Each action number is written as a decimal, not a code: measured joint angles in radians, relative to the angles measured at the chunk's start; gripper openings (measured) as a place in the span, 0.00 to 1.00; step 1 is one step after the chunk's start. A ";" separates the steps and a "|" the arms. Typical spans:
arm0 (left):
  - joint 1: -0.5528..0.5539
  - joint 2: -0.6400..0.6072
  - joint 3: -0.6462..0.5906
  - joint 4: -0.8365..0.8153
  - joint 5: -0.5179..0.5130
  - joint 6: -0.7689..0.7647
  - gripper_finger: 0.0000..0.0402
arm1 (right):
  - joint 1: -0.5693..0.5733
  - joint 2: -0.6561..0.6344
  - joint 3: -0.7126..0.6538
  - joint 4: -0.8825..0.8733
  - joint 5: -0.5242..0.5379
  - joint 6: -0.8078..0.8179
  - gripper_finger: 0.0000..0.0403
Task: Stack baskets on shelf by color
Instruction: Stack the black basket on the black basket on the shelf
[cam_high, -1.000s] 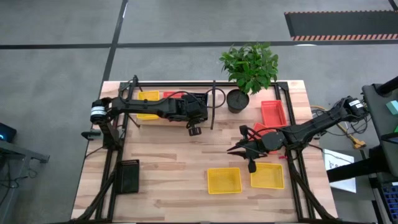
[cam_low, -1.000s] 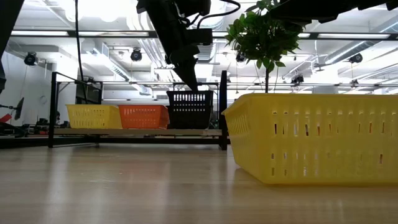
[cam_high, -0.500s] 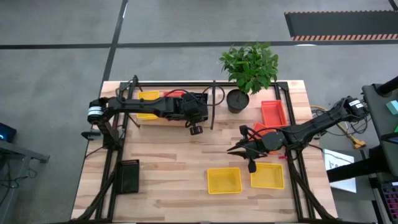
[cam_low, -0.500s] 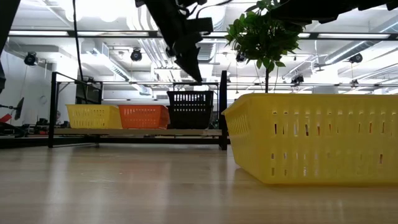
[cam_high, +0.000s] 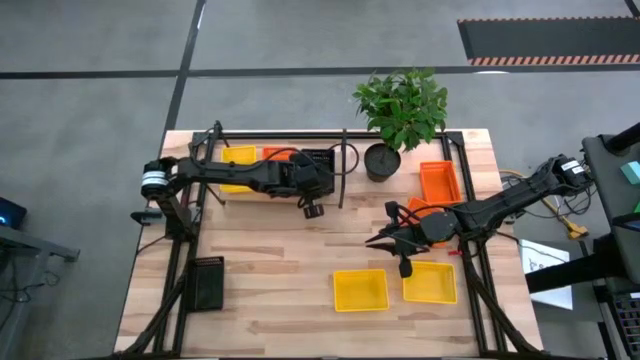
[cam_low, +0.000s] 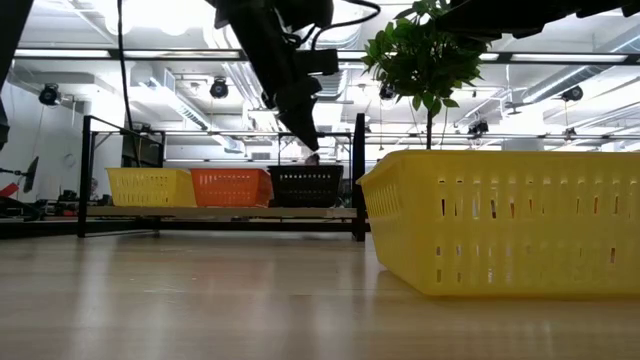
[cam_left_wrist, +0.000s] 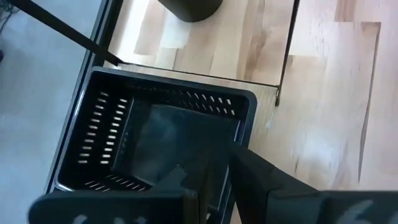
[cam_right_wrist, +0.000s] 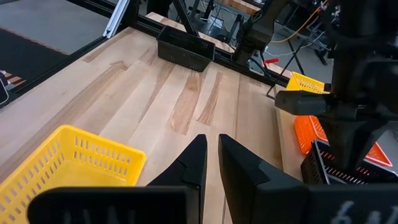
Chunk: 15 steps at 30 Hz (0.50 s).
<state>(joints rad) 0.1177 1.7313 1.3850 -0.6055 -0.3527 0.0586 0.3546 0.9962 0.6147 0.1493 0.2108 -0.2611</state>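
- The left claw reaches over the shelf at the far side of the counter; its fingers are nearly together, at the near rim of a black basket that sits on the shelf board
- In the low view that black basket stands level, last in a row beside an orange basket and a yellow basket; the three stand side by side, the orange one between the others
- The right claw hangs above the bare middle of the counter with its fingers almost closed and nothing between them; its wrist view shows only a narrow gap
- Two more yellow baskets lie side by side on the near part of the counter, just in front of the right claw
- Another orange basket lies near the right edge, beside a potted plant; a further black basket lies alone at the near left of the counter
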 joint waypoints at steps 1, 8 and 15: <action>-0.001 0.000 0.005 -0.005 0.000 0.000 0.10 | 0.000 0.000 0.000 0.000 0.000 0.000 0.08; -0.067 -0.045 0.040 -0.007 0.004 -0.077 0.10 | 0.000 0.000 0.000 -0.003 0.000 0.000 0.08; -0.275 -0.129 0.012 -0.051 0.019 -0.342 0.10 | 0.000 0.000 0.000 -0.003 0.000 -0.003 0.08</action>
<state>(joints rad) -0.1575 1.6019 1.3971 -0.6562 -0.3337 -0.2831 0.3546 0.9962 0.6147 0.1459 0.2108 -0.2638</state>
